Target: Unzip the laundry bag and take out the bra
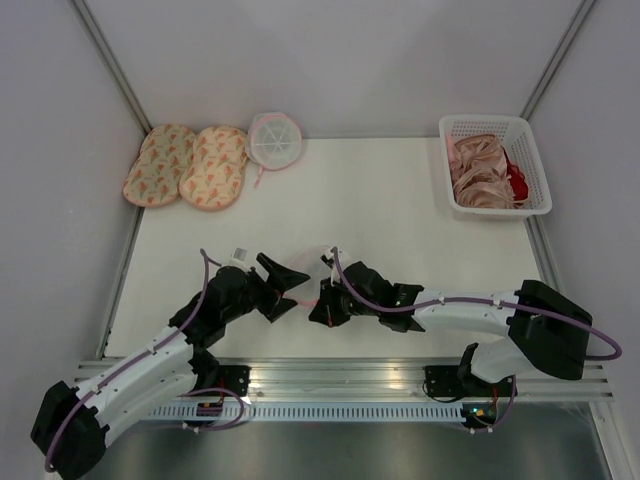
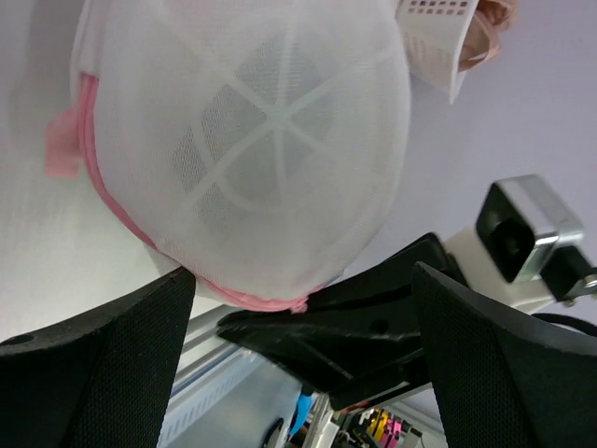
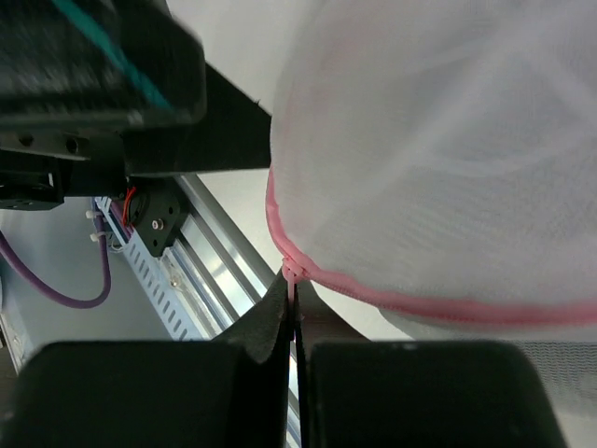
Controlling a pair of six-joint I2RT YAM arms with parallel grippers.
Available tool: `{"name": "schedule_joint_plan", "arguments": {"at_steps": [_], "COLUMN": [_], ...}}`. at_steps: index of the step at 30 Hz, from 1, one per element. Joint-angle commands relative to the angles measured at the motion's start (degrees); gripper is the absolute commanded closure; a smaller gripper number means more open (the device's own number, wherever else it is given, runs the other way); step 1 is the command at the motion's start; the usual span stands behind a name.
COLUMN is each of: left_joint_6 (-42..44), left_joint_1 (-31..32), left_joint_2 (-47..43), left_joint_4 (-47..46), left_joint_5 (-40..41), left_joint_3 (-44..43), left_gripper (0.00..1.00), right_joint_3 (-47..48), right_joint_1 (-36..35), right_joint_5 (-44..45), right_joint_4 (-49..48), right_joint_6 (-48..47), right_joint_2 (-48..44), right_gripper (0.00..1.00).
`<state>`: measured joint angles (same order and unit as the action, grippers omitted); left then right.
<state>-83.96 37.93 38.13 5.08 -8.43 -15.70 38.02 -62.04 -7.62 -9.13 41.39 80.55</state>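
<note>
**Between both arms: the laundry bag (image 2: 252, 140)**

We see it near the front edge of the table (image 1: 380, 210), where the two grippers meet. The right gripper (image 3: 294, 291) has its fingers pressed together, pinching a thin pink tab (image 3: 292, 273) that stands off the bag's pink edging. The left gripper (image 1: 298, 287) is spread wide, a finger on either side of the bag's lower rim. Greyish patches show through the mesh; we cannot tell whether they are the bra. A ribbed pouch (image 1: 273, 138) lies at the back of the table, and a white basket (image 1: 482, 122) stands at the far right
</note>
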Motion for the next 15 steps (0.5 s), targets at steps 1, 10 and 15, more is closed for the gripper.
{"name": "schedule_joint_plan", "arguments": {"at_steps": [1, 10, 15], "left_joint_6": [-1.91, -1.11, -0.59], "left_joint_1": [-0.14, -0.14, -0.14], "left_joint_2": [5.17, 11.97, 11.97], "left_joint_4": [-11.57, -14.66, -17.82], "left_joint_5": [2.1, -3.53, -3.09], "left_joint_3": [-3.36, -4.07, -2.58], "left_gripper": [0.0, 0.05, 0.23], "right_joint_3": [-1.45, -1.98, -1.63], "right_joint_1": [-0.54, -0.54, -0.54], "right_joint_5": [-1.35, 0.32, 0.67], "right_joint_4": [-4.23, -3.44, -3.53], "right_joint_6": [1.33, 0.8, 0.45], "right_joint_2": [-1.8, -4.09, -4.26], "right_gripper": [1.0, 1.0, 1.0]}}
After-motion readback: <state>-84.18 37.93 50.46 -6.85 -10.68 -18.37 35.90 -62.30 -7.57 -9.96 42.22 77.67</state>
